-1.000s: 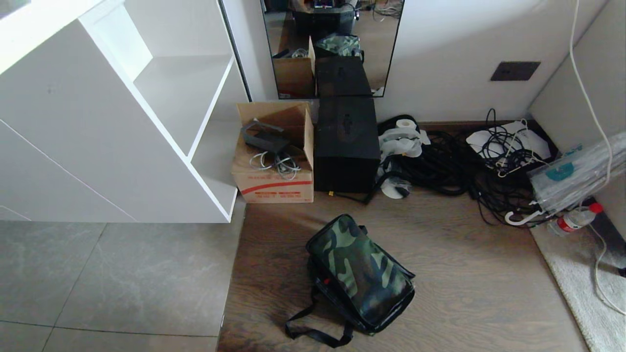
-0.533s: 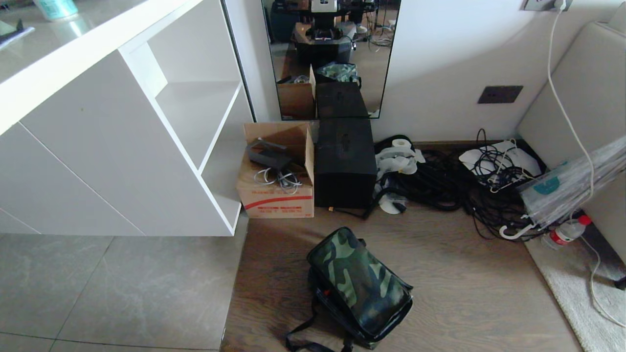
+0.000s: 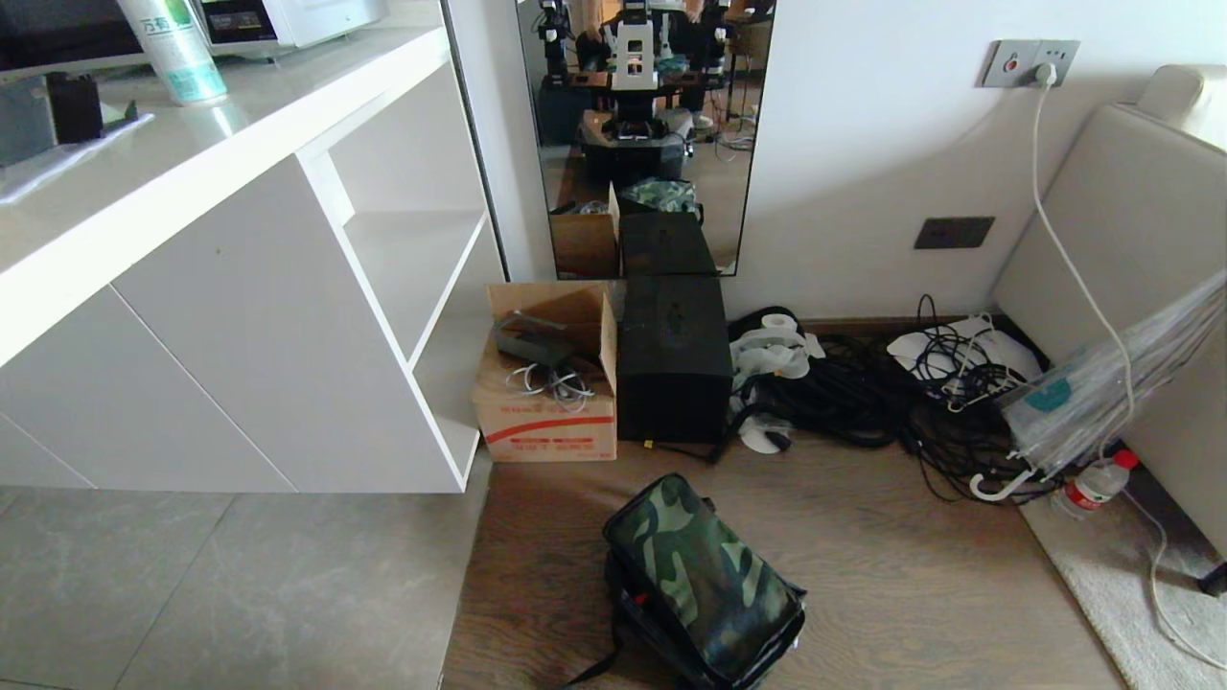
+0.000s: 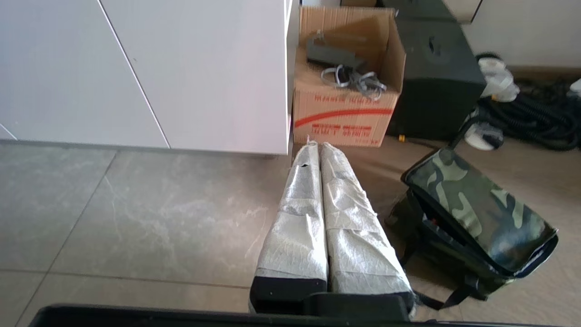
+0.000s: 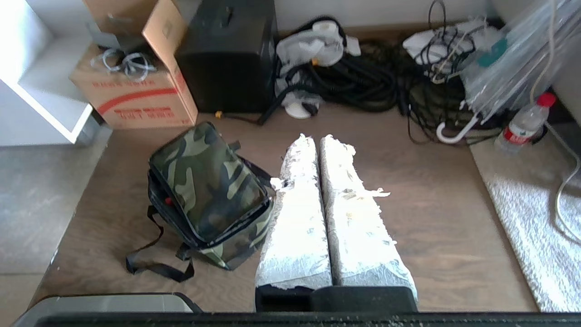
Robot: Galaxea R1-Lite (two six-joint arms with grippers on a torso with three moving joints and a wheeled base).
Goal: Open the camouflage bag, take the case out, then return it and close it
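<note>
The camouflage bag [image 3: 700, 580] lies on the wooden floor at the bottom middle of the head view, lid down, a black strap trailing beside it. The same bag [image 4: 479, 213] shows in the left wrist view and again in the right wrist view [image 5: 206, 188], where a small red spot sits at its zipper edge. The case is hidden. My left gripper [image 4: 317, 146] hangs shut above the floor, apart from the bag, holding nothing. My right gripper [image 5: 317, 138] is also shut and empty, on the bag's other side. Neither arm shows in the head view.
A cardboard box [image 3: 546, 402] with cables and a large black cube box [image 3: 674, 359] stand against the wall under a mirror [image 3: 637, 134]. A white cabinet [image 3: 240, 287] fills the left. Black cables [image 3: 891, 402], a plastic bottle [image 3: 1093, 484], a sofa [image 3: 1141, 259] and a rug [image 3: 1141, 594] crowd the right.
The whole head view has shifted downward as the camera tilted up: the cabinet top, wall sockets and more of the mirror came into view. The bag itself has not moved.
</note>
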